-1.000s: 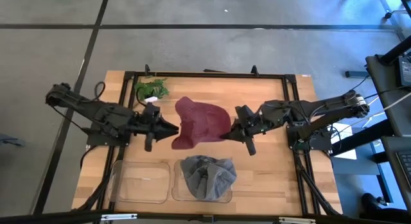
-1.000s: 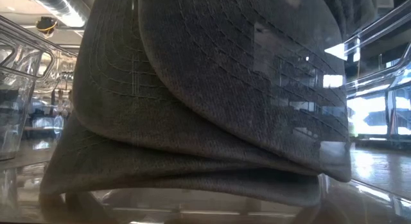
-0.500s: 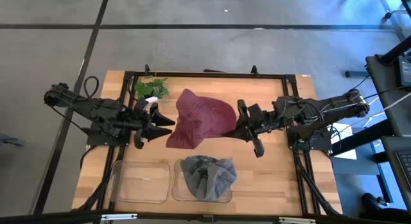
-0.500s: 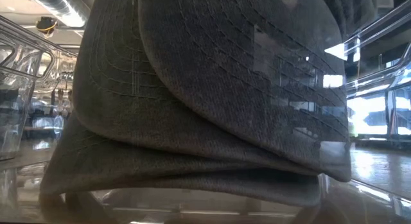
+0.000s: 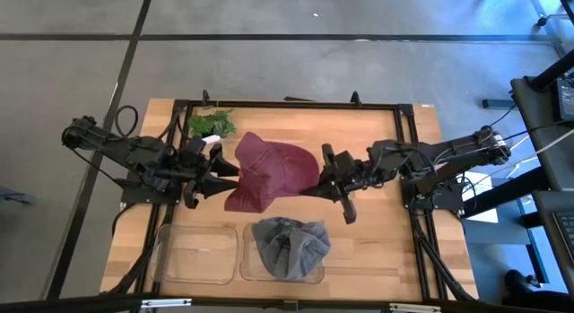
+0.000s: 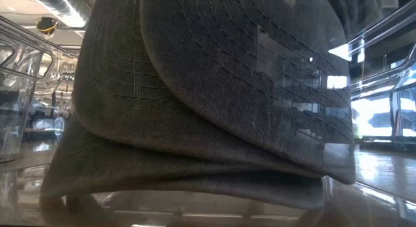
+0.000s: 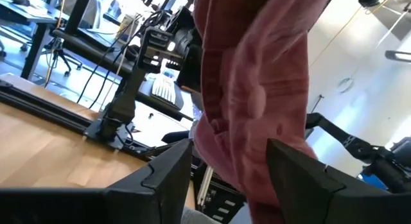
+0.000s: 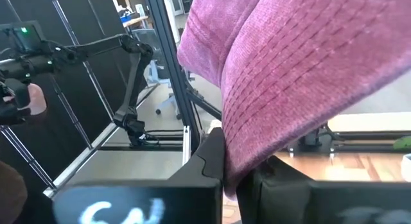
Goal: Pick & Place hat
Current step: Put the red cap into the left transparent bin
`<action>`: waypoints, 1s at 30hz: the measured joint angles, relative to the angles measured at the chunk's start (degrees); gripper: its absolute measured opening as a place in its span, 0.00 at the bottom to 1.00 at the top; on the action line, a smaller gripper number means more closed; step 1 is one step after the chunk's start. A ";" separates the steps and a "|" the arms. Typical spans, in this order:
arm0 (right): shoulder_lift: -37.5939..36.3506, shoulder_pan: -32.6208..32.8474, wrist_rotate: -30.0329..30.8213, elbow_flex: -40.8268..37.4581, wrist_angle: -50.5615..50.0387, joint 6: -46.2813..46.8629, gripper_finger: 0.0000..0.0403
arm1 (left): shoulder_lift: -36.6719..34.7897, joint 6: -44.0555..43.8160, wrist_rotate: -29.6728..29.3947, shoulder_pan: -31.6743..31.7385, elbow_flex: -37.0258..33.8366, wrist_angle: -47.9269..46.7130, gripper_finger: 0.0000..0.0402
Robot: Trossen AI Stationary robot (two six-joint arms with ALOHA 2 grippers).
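Observation:
The dark red hat (image 5: 269, 174) is held up over the table's middle between my two grippers. My right gripper (image 5: 325, 180) is at its right side, shut on its stitched brim (image 8: 276, 89). My left gripper (image 5: 220, 176) is at the hat's left side, open. In the left wrist view the hat's cloth (image 7: 257, 89) hangs between that gripper's two fingers (image 7: 228, 166). A grey hat (image 5: 289, 246) lies in a clear bin near the table's near edge and fills the low view (image 6: 208, 110). My right gripper pinches the red hat's brim edge (image 8: 234, 161) between its two fingers, coming level from the table's right. The brim and crown spread away beyond the fingers toward the left. My left gripper's fingers stand either side of the hat's left edge (image 7: 218, 147); whether they touch it I cannot tell.
A second clear bin (image 5: 199, 253) stands left of the one with the grey hat. A green plant sprig (image 5: 211, 125) lies near the far left corner. A black frame (image 5: 287, 104) runs round the table. Bare wood lies right of the bins.
My left gripper drew back toward the table's left and opened, letting go of the hat. My right gripper pulled right, then moved back left, carrying the hat. The hat stayed spread out, and it ended slightly farther left.

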 joint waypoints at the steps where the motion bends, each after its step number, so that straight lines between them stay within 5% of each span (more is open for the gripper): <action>1: -0.03 -0.13 0.17 0.00 0.34 -0.08 0.04 | 0.02 0.02 0.04 -0.02 0.00 0.28 0.48; 21: 3.39 -0.49 2.59 -0.09 3.46 1.40 0.04 | 0.04 4.08 -2.95 -0.01 -0.01 1.27 0.48; 30: 3.72 -0.49 2.56 -0.07 3.63 1.57 0.04 | 0.04 5.70 -3.08 0.00 0.00 3.59 0.33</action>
